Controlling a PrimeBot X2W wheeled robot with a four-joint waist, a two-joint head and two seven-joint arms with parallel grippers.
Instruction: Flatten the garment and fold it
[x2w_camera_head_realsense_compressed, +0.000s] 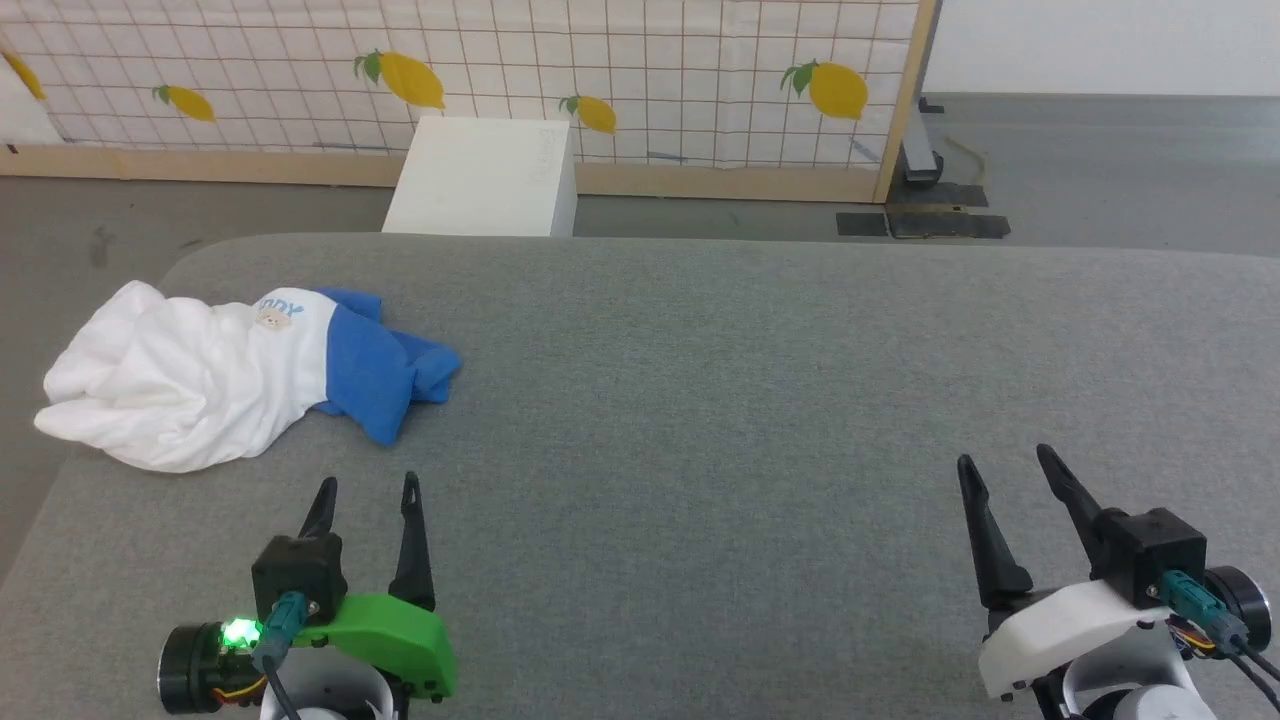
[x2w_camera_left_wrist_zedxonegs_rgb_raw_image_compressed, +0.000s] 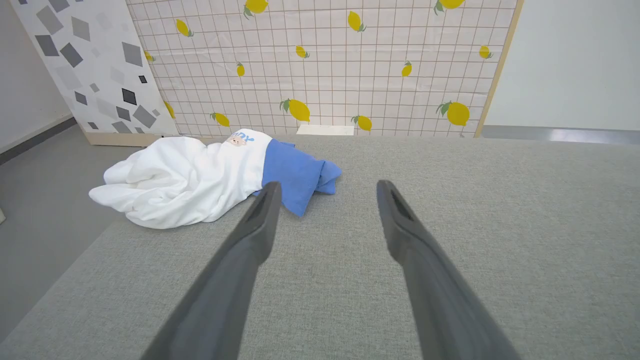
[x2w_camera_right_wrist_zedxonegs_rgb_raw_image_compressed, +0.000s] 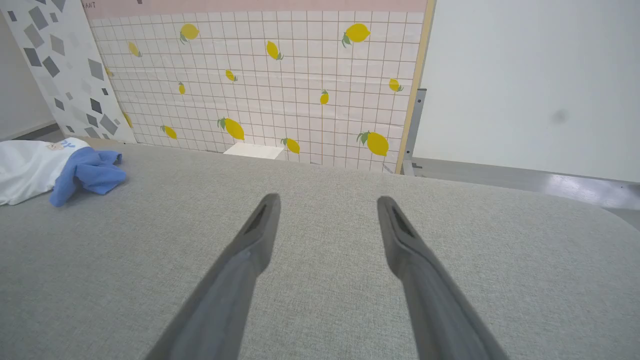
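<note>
The garment (x2w_camera_head_realsense_compressed: 215, 375) lies crumpled in a heap at the far left of the grey table (x2w_camera_head_realsense_compressed: 750, 400), its white body bunched and a blue sleeve (x2w_camera_head_realsense_compressed: 385, 370) sticking out to the right; part of the white body hangs past the table's left edge. Blue lettering and a small bear print show near the top. My left gripper (x2w_camera_head_realsense_compressed: 368, 488) stands open just in front of the sleeve, not touching it. In the left wrist view the garment (x2w_camera_left_wrist_zedxonegs_rgb_raw_image_compressed: 200, 177) sits beyond the left finger. My right gripper (x2w_camera_head_realsense_compressed: 1002, 457) is open far to the right, with the garment (x2w_camera_right_wrist_zedxonegs_rgb_raw_image_compressed: 45, 167) well off to its left.
A white box (x2w_camera_head_realsense_compressed: 485, 180) stands on the floor behind the table. A lemon-print grid panel (x2w_camera_head_realsense_compressed: 500, 70) with a wooden frame runs along the back. The table's left edge (x2w_camera_head_realsense_compressed: 60, 500) drops to the grey floor close to the garment.
</note>
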